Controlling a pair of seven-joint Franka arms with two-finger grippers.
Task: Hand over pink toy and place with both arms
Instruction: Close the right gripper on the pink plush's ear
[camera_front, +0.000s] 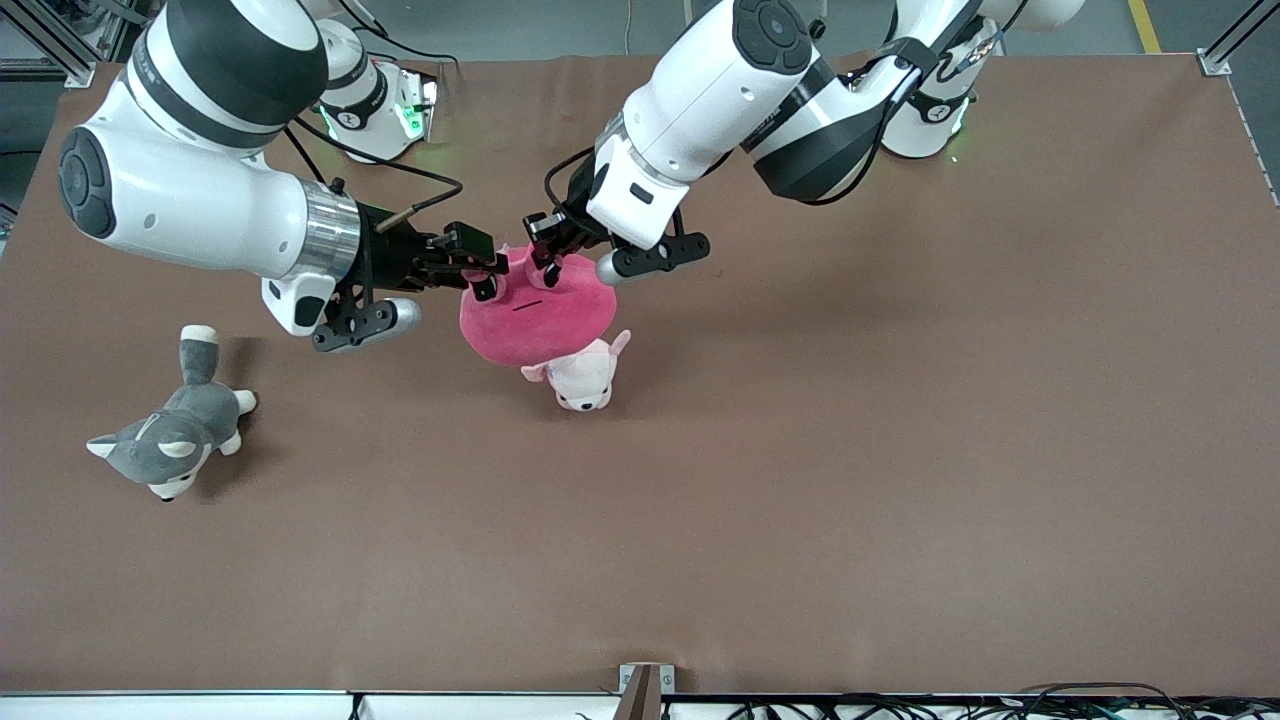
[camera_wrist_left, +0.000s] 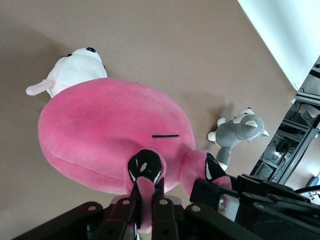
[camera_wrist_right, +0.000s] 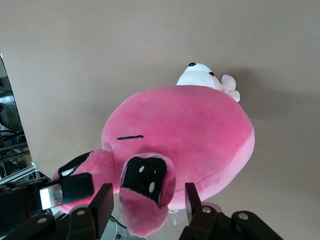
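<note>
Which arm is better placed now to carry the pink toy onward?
Left, probably: the left gripper is shut on a nub of the pink toy; the right gripper has its jaws open around another nub.

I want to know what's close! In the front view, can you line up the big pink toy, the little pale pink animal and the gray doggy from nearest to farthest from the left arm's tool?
1. Pink toy: gripped by the left tool.
2. Pale pink animal: up off the table, just under the toy.
3. Gray dog: toward the right arm's end.
</note>
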